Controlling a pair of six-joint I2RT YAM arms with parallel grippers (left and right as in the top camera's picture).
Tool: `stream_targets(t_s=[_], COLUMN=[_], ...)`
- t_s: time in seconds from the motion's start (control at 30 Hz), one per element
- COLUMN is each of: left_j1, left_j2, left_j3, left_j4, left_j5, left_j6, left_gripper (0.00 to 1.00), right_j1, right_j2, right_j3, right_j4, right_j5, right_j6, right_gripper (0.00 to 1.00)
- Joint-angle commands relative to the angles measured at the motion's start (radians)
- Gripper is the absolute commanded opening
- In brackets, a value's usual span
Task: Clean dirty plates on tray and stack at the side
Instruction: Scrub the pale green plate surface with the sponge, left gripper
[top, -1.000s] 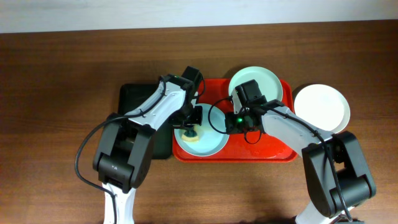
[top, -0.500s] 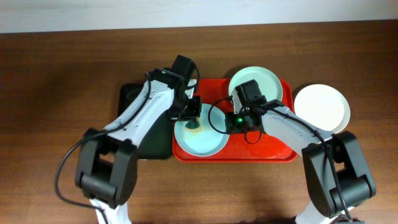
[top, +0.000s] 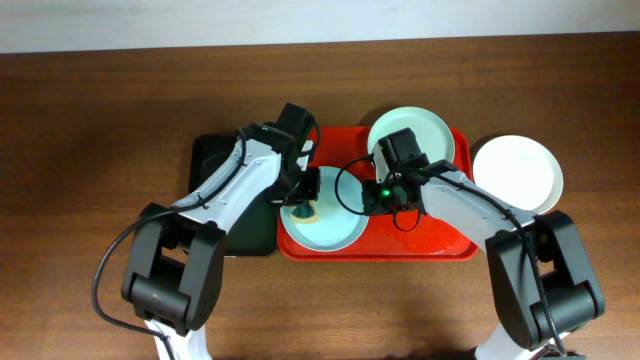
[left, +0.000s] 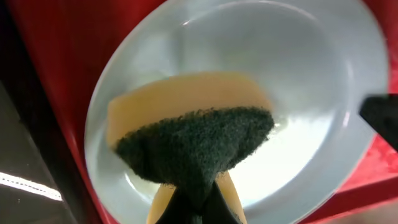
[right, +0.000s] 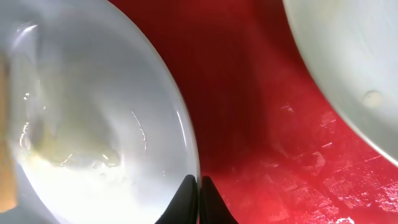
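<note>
Brown wood table (top: 90, 150) w/ red tray (top: 400, 247), white wall (top: 300, 20) behind.

Overhead cam: fixed above, tilted toward the wall, wide enough for the middle of the table (top: 80, 150). Left wrist cam: close over the mint plate (left: 298, 93), angled down. Right wrist cam: equally close, shares that plate, plus red tray (right: 249, 93).

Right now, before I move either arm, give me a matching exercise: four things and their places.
1 sponge
2 white plate
3 black tray
4 right pincer

A left of the red tray
B on the table, right of the red tray
C pinching the pale-blue plate's rim
D in the left pincer, on that plate

Pairs: 1-D, 2-B, 3-A, 4-C
</note>
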Motion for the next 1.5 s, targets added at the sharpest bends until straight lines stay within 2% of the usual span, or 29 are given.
stream_targets(t_s=[0.0,0.2,0.3,0.57,0.73,0.87,1.0,1.3,1.47], left_j1=[-0.003,-0.003,-0.003,-0.003,0.005,0.029,0.044,0.028,0.003], left_j2=[0.018,0.019,0.020,0.020,0.019,-0.008,-0.061,-0.081,-0.071], left_j3=[-0.078,-0.197,-0.238,-0.247,-0.227,-0.165,-0.149,-0.152,-0.196], left_j4=[0.083,0.221,0.258,0.334,0.362,0.288,0.275,0.229,0.263], left_j5=[-0.016,-0.004,0.047,0.261,0.273,0.271,0.256,-0.017,-0.021], left_j6=[0.004,-0.022,-0.022,-0.021,-0.010,0.021,0.024,0.023,0.022], left_gripper=[0.00,0.00,0.00,0.00,0.00,0.00,0.00,0.00,0.00], right_j1=[0.000,0.000,0.000,0.000,0.000,0.000,0.000,0.000,0.000], right_j2=[0.016,0.016,0.016,0.016,0.016,0.016,0.016,0.016,0.016], right_j3=[-0.007,-0.007,-0.007,-0.007,-0.007,-0.007,-0.007,-0.007,-0.007], right_j4=[0.004,0.004,0.005,0.010,0.010,0.010,0.010,0.011,0.011], right_j5=[-0.005,-0.005,-0.005,-0.006,-0.006,-0.006,-0.006,-0.006,-0.006], right_j6=[-0.007,-0.007,-0.007,-0.007,-0.007,-0.007,-0.007,-0.007,-0.007], right_gripper=[0.04,0.04,0.04,0.04,0.04,0.04,0.04,0.04,0.04])
